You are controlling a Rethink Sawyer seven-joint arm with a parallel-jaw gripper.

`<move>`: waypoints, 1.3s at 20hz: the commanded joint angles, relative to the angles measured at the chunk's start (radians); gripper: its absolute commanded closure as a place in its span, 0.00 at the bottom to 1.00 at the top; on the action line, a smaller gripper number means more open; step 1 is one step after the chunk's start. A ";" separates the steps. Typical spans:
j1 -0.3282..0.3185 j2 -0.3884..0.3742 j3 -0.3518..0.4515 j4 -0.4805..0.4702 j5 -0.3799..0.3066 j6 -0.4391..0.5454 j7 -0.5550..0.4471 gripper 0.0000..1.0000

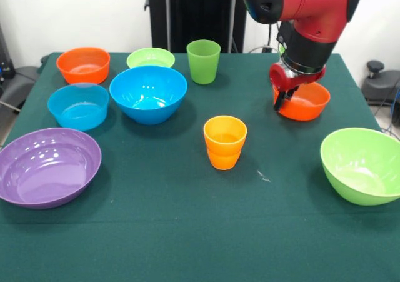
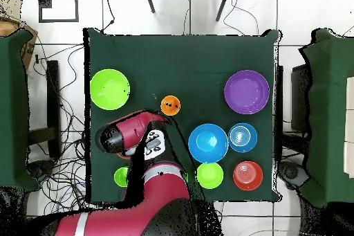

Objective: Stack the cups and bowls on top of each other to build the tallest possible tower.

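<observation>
My gripper [image 1: 285, 98] is down at the left rim of a small orange bowl [image 1: 307, 103] at the table's right, one finger outside the rim and one inside, shut on it. The bowl sits low at the table surface. An orange cup [image 1: 225, 142] stands mid-table and also shows in the overhead view [image 2: 170, 105]. A green cup [image 1: 203, 61] stands at the back. Around them are a blue bowl [image 1: 149, 93], a light blue bowl [image 1: 78, 105], a purple bowl [image 1: 47, 166], a second orange bowl [image 1: 83, 64], a small lime bowl [image 1: 150, 58] and a large lime bowl [image 1: 362, 165]. Nothing is stacked.
The dark green table [image 1: 187, 232] carries everything. In the overhead view my arm [image 2: 138, 136] covers the gripper and the held bowl. Chairs and cables lie around the table.
</observation>
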 commanded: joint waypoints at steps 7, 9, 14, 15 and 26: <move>-0.060 -0.023 0.096 0.005 0.012 0.062 -0.021 1.00; -0.086 -0.046 0.111 0.017 0.018 0.079 -0.042 1.00; -0.121 -0.085 0.137 0.006 0.026 0.161 -0.067 1.00; -0.126 -0.102 0.143 0.007 0.032 0.186 -0.073 1.00; -0.215 -0.218 0.208 -0.040 0.026 0.407 -0.187 1.00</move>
